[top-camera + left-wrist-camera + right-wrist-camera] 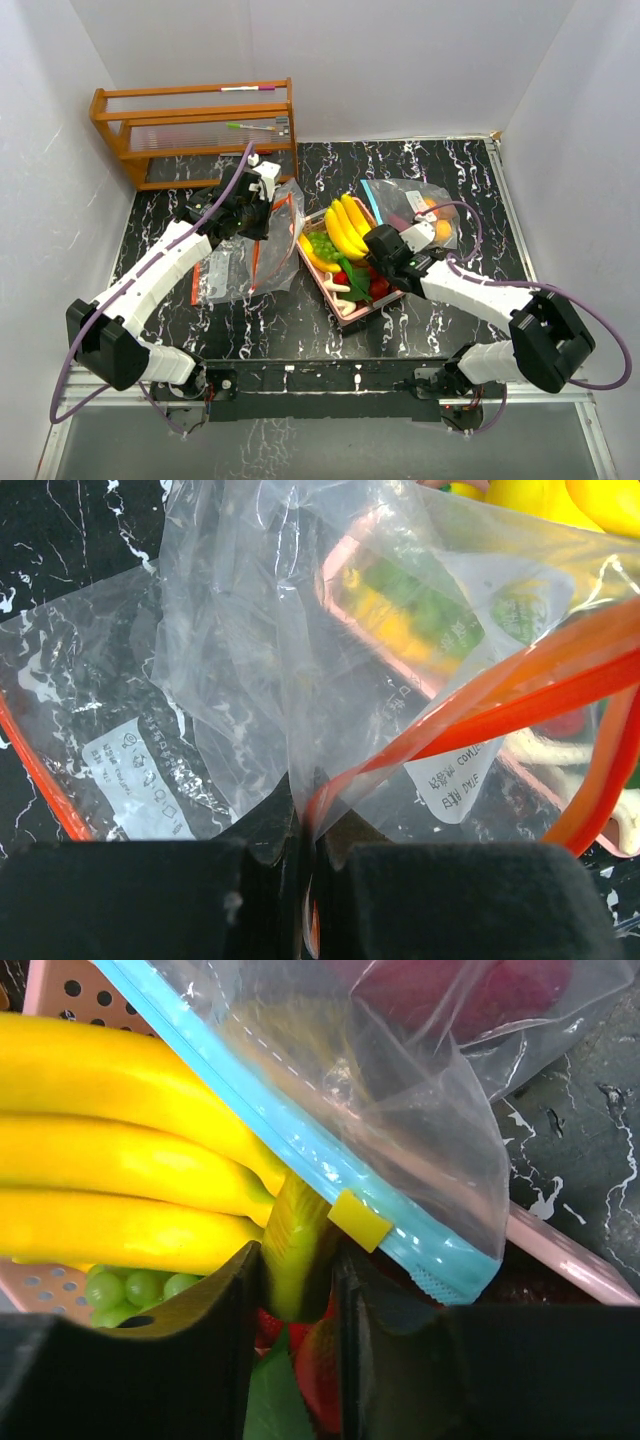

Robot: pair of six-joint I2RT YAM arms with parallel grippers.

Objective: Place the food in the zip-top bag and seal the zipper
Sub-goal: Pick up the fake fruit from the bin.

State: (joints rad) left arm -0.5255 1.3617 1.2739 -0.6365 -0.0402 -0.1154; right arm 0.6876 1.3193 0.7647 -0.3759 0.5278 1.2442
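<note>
Banana bunch [345,228] lies in the pink tray [350,308] at counter [250,330] centre, fingers fanning toward 11 o'clock, stem end at 4 o'clock of the bunch. Right tool [297,1295] is clamped on that stem: wrist view shows both pads tight against the yellow-green stalk. Green grapes [130,1288] sit just under the bunch at its 7 o'clock, red pieces [378,288] and a green leaf [355,280] lie in the tray's near end. Blue-zip bag [410,200] lies at 2 o'clock of the tray, its zipper strip draped over the tray rim and touching the bananas; yellow slider [358,1220] sits right above the stem. Orange fruit [435,215] is visible inside that bag. Orange-zip bag [250,255] is at 9 o'clock of the tray. Left tool [300,875] is closed on its edge by the orange zipper [500,695], film bunched above the pads. Wooden rack [195,130] stands at 11 o'clock against the back wall.
</note>
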